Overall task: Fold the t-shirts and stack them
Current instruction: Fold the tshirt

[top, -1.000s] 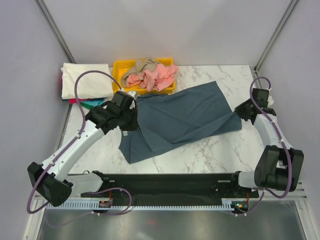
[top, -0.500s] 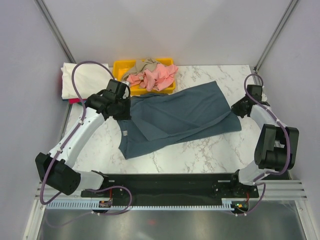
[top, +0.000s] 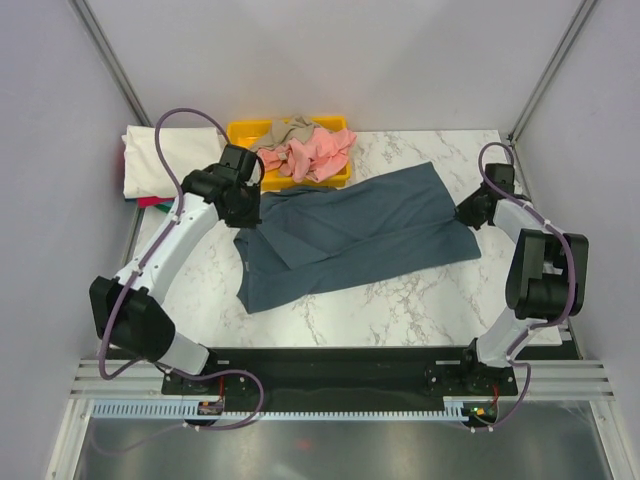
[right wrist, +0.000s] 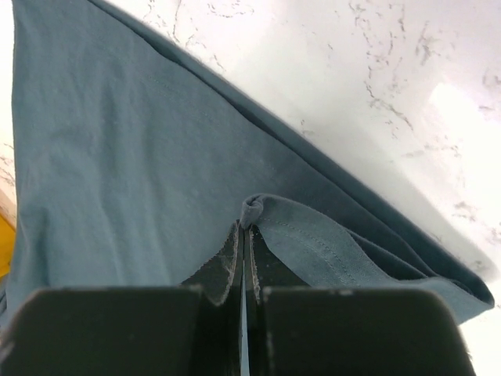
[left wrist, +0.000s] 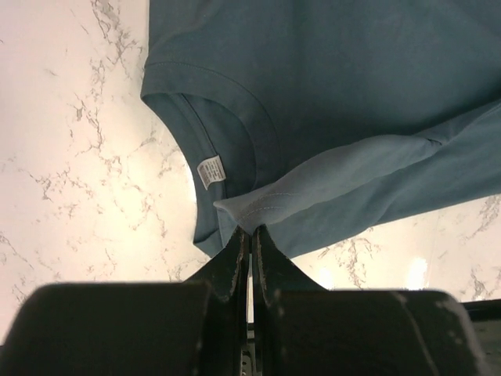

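Observation:
A large slate-blue t-shirt (top: 350,235) lies across the marble table, partly folded. My left gripper (top: 246,210) is shut on its left edge, a hemmed fold near the collar and its white label (left wrist: 210,171); the pinch shows in the left wrist view (left wrist: 250,229). My right gripper (top: 470,213) is shut on a bunched hem at the shirt's right edge, seen in the right wrist view (right wrist: 245,225). The left holds the cloth well off the table, the right close to it. Salmon-pink (top: 305,155) and tan (top: 288,131) shirts lie crumpled in the bin. A cream-white folded shirt (top: 165,160) tops a stack at the far left, over teal and red ones (top: 150,201).
A yellow plastic bin (top: 242,135) stands at the back centre, next to the shirt's upper edge. The folded stack sits at the table's left edge. Grey walls and frame posts close in the table on three sides.
My left gripper has carried its shirt edge away from me, toward the back of the table, while the right has lowered its edge. The shirt has shifted back with the left one and lies flatter.

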Motion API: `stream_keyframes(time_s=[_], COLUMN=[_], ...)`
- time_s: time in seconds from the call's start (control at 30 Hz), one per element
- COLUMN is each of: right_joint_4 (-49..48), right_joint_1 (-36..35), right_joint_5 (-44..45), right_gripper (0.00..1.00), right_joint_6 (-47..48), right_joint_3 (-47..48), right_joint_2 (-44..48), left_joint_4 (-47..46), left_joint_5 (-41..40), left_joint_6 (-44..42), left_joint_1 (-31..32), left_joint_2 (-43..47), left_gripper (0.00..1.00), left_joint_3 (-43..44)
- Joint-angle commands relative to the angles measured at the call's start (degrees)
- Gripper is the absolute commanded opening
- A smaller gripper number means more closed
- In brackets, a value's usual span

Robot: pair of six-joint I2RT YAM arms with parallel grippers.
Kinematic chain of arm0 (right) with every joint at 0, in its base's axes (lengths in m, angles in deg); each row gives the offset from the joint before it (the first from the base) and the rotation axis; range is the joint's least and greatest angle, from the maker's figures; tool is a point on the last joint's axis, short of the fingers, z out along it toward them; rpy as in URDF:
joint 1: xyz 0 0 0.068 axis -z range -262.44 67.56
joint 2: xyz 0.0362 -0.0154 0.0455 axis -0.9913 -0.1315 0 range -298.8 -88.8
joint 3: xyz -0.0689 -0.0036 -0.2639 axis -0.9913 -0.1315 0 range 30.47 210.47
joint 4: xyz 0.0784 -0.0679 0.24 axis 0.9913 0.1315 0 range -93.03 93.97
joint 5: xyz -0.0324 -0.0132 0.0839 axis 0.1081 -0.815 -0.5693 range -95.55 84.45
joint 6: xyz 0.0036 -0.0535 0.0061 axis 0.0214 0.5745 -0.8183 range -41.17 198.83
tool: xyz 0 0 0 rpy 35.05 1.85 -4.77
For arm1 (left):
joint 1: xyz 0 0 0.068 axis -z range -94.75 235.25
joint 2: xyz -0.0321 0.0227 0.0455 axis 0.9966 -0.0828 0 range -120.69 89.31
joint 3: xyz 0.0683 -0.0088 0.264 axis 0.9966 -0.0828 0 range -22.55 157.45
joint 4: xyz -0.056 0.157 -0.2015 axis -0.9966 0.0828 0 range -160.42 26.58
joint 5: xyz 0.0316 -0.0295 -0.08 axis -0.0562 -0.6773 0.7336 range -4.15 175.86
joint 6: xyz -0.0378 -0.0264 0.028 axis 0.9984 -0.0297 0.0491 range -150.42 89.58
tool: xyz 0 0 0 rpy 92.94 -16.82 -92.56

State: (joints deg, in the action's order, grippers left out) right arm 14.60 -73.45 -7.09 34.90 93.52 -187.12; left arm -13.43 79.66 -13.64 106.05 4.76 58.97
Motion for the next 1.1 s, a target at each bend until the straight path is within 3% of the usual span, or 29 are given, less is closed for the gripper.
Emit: stream_keyframes(time_s=[0.0,0.17,0.23,0.27,0.3,0.33,0.37,0.43,0.5,0.6,0.73,0.9,1.07], right_joint_4=[-1.54,-1.63,-3.29,-4.35,-5.49,-5.15,-4.54,-1.64,0.03,0.74,-2.33,-4.79,-8.65], right_joint_1=[-0.38,-0.38,-0.38,-0.38,-0.29,-0.38,-0.29,-0.12,0.32,1.89,5.85,7.88,9.29], right_joint_5=[-0.04,0.84,-0.56,-1.09,-1.36,-1.1,-1.01,-0.92,-0.57,0.49,-1.53,-6.62,-8.82], right_gripper=[0.0,0.0,0.13,0.5,0.72,0.86,0.98,0.98,0.98,0.98,0.98,0.96,0.9], right_joint_6=[0.77,0.42,1.64,1.91,2.43,3.05,3.57,4.72,6.21,6.92,5.78,7.35,8.15], right_joint_3=[3.22,4.36,4.54,4.28,4.36,5.58,6.47,9.27,9.46,5.7,-9.99,-22.77,-27.27], right_joint_2=[-1.95,-4.41,-4.6,-4.25,-4.07,-4.07,-3.98,-3.98,-2.32,2.77,15.22,22.9,20.99], left_joint_4=[-0.04,-0.48,-0.74,-0.57,-0.31,0.13,1.27,1.54,0.84,-1.61,-8.99,-17.25,-18.67], left_joint_5=[-2.15,-4.96,-6.1,-6.98,-7.77,-8.56,-9.09,-11.02,-10.34,-5.7,4.42,17.51,15.79], left_joint_6=[-2.89,-2.63,-2.45,-2.19,-2.1,-1.05,-0.35,1.58,2.29,3.17,7.9,15.11,19.08], left_joint_1=[-0.58,-1.02,-1.63,-2.59,-3.3,-4.09,-5.66,-6.21,-6.21,-6.21,-6.21,-6.12,-2.63], left_joint_2=[-3.14,-8.51,-10.79,-11.5,-12.38,-13.26,-13.18,-11.61,-7.39,-0.63,10.18,23.61,26.11], left_gripper=[0.02,0.02,0.05,0.11,0.18,0.4,0.5,0.69,0.78,0.78,0.75,0.72,0.73], left_joint_3=[3.56,7.6,8.92,9.18,9.45,10.06,10.33,10.07,9.19,4.55,-12.9,-33.56,-41.97])
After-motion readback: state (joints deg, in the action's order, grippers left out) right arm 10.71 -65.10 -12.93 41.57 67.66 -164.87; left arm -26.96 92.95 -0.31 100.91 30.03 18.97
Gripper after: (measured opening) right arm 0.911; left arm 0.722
